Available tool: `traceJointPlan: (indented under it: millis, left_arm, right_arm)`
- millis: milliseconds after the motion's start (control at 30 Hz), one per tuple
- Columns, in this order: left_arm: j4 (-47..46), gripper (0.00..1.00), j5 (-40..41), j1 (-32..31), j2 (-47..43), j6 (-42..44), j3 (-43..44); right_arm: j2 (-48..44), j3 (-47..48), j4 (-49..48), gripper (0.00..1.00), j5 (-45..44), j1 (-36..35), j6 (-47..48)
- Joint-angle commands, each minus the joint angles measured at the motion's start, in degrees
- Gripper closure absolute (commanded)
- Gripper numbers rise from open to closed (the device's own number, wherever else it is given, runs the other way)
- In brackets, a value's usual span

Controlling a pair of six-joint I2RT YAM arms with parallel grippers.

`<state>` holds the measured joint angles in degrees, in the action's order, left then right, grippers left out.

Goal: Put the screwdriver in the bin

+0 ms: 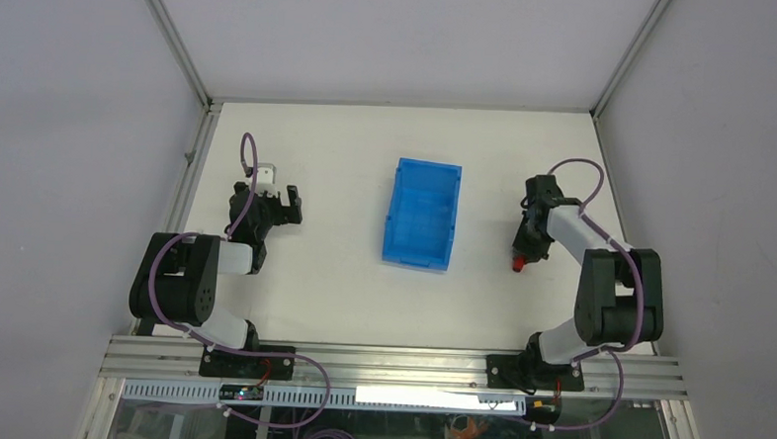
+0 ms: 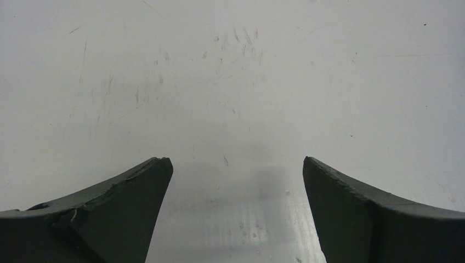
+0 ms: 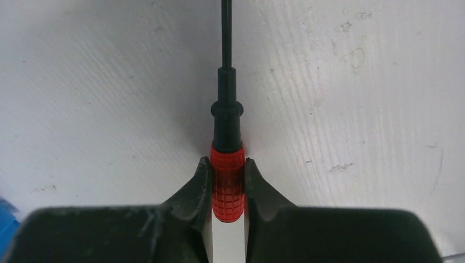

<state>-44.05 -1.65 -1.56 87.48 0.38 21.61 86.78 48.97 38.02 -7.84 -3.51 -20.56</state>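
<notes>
White walls close in a pale surface (image 1: 333, 276). From above, the blue bin (image 1: 423, 214) sits mid-surface between the arms. The left jaws stand off to its left, spread. The right jaws are to the bin's right, near but not touching it, with the screwdriver (image 1: 517, 264) a red spot at their tip.

On the left wrist view, the left jaws gape wide, scuffed surface showing between them.

On the right wrist view, the right jaws are clamped on the screwdriver's red handle (image 3: 227, 186), its thin dark shaft (image 3: 225, 33) pointing straight away.
</notes>
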Motion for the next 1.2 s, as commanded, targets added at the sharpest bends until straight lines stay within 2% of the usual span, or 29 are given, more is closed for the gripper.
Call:
traceJointPlan:
  millis: [0, 233, 433, 633, 767, 967, 1167]
  left_arm:
    - [-2.1, 0.01, -0.4, -0.6, -1.1, -1.0, 0.3]
    - [-2.1, 0.01, -0.5, -0.6, -1.1, -1.0, 0.3]
    - [-2.1, 0.01, -0.4, -0.6, -1.1, -1.0, 0.3]
    - [-2.1, 0.01, -0.4, -0.7, -1.1, -1.0, 0.3]
    - [-2.1, 0.01, -0.5, -0.6, -1.1, -1.0, 0.3]
    - [-2.1, 0.01, -0.5, -0.6, -1.1, -1.0, 0.3]
    - [-2.1, 0.01, -0.4, -0.6, -1.1, -1.0, 0.3]
  right_arm:
    - [-6.2, 5.7, 4.7, 0.99, -3.7, 0.3, 0.6]
    - [-14.5, 14.9, 12.6, 1.00, -2.6, -0.6, 0.2]
    - [-17.0, 22.9, 16.6, 0.99, -6.1, -10.2, -2.9]
    - [-12.5, 32.0, 16.6, 0.99, -11.4, -26.7, -5.9]
    - [-7.3, 37.2, 15.5, 0.97, -15.0, -34.5, -5.9]
    - [-0.5, 38.9, 10.2, 0.94, -15.2, -38.5, -6.1]
    - [4.3, 32.2, 4.4, 0.92, -14.0, -39.3, -8.6]
